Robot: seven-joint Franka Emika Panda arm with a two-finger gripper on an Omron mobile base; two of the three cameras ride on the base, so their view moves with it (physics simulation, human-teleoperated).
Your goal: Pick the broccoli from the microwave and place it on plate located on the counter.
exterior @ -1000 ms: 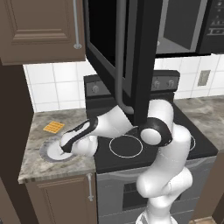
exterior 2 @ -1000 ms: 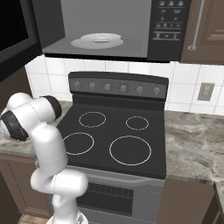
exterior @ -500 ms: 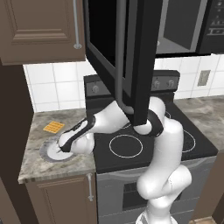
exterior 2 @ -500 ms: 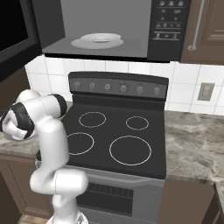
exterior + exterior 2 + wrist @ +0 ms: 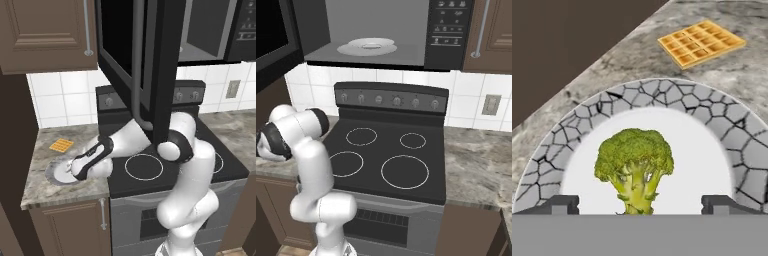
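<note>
My tool (image 5: pixel 640 205) is spread wide over the plate (image 5: pixel 712 122), the broccoli (image 5: pixel 634 167) standing on its white centre between my fingertips, so pulling away carelessly could topple it toward the waffle (image 5: pixel 701 42)

Kitchen: stovetop (image 5: pixel 387 154), microwave (image 5: pixel 386 30), stone counter (image 5: pixel 45 172), cabinets (image 5: pixel 45 35).

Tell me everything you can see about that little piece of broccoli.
The broccoli is a small floret with a bumpy, dark green crown and a paler yellow-green branching stem. In the hand view it stands crown up over the white centre of the plate, between the gripper's two widely parted fingertips, neither touching it. Its stem base is hidden, so contact with the plate can't be confirmed.
</note>
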